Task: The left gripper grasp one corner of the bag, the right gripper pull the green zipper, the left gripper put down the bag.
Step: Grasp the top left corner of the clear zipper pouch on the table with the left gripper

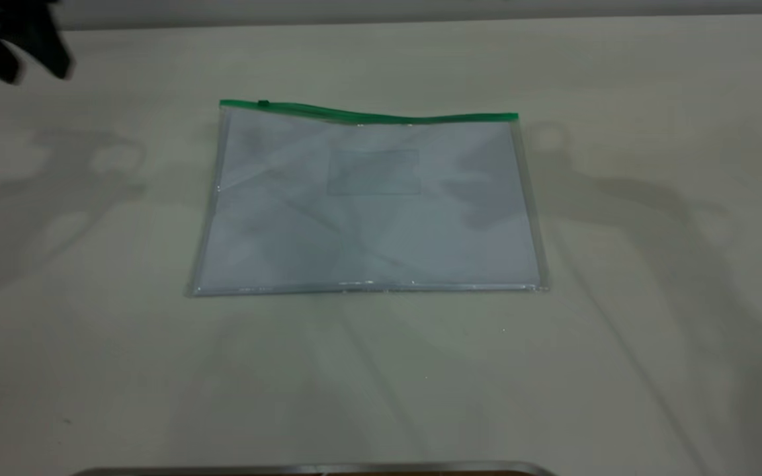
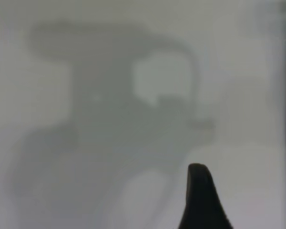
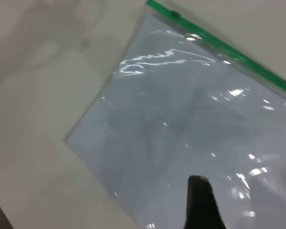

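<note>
Bag (image 1: 368, 211) flat mid-counter (image 1: 652, 370), thin, slick, floppy; grasp corner beside green zipper (image 1: 368, 116). Left gripper (image 1: 14, 39) at far-left corner: fingers open.

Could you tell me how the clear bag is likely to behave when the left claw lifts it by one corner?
The bag lies flat and thin on the table, so it will probably flop and sag. Its glossy plastic, with glints in the right wrist view, suggests a slippery grip. The green zipper edge already waves, so it likely bends easily.
</note>
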